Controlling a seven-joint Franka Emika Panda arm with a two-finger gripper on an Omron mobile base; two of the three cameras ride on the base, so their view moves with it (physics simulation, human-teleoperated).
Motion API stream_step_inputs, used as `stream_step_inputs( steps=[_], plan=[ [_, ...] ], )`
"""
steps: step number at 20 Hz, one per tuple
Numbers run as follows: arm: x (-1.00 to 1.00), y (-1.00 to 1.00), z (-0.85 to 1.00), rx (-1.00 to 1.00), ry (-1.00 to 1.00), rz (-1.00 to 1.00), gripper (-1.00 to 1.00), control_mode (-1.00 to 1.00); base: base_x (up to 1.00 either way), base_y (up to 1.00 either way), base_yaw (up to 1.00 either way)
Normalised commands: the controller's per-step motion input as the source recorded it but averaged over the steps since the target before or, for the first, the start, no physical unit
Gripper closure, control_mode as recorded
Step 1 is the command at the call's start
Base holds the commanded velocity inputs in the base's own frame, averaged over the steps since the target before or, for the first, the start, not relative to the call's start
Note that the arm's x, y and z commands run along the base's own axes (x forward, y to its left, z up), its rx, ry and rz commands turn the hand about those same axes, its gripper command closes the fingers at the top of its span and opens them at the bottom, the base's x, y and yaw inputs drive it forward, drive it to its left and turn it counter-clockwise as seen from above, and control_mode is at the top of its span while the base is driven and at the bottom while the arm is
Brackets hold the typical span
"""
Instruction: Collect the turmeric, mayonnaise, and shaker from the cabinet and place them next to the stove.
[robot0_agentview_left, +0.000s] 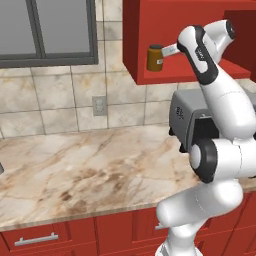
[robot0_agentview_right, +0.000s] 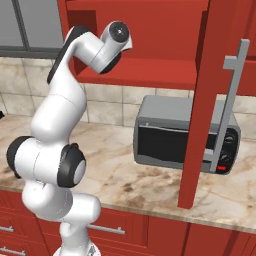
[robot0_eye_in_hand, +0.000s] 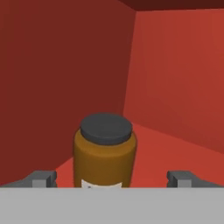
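The turmeric (robot0_eye_in_hand: 104, 151), an amber-brown jar with a dark lid and a pale label, stands upright on the shelf of the red cabinet (robot0_eye_in_hand: 175, 87). In the hand view it sits just ahead of my gripper (robot0_eye_in_hand: 113, 180), centred between the two fingertips, which stand wide apart and do not touch it. The left base view has the turmeric (robot0_agentview_left: 155, 58) at the left end of the cabinet (robot0_agentview_left: 165, 20) shelf, with my gripper (robot0_agentview_left: 167, 51) reaching in from its right. The gripper is open. The mayonnaise, the shaker and the stove are out of view.
A grey toaster oven (robot0_agentview_right: 185, 135) stands on the marble counter (robot0_agentview_left: 75, 170) under the cabinet. The open red cabinet door (robot0_agentview_right: 202, 100) with its grey handle (robot0_agentview_right: 232, 100) juts out at the right. Red drawers (robot0_agentview_left: 35, 240) run below the counter.
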Motion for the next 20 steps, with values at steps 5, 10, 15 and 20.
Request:
stream_step_inputs(
  steps=[5, 10, 15, 20],
  plan=[
    [0.25, 0.13, 0.0, 0.0, 0.01, 0.0, -1.0, -1.0, 0.0, 0.0, 0.0],
    [0.17, 0.17, -0.01, 0.0, 0.0, 0.0, -1.0, -1.0, 0.0, 0.0, 0.0],
    [0.05, 0.06, -0.02, 0.0, 0.0, 0.0, -1.0, -1.0, 0.0, 0.0, 0.0],
    [0.11, 0.05, 0.0, 0.0, 0.02, 0.0, -1.0, -1.0, 0.0, 0.0, 0.0]
  ],
)
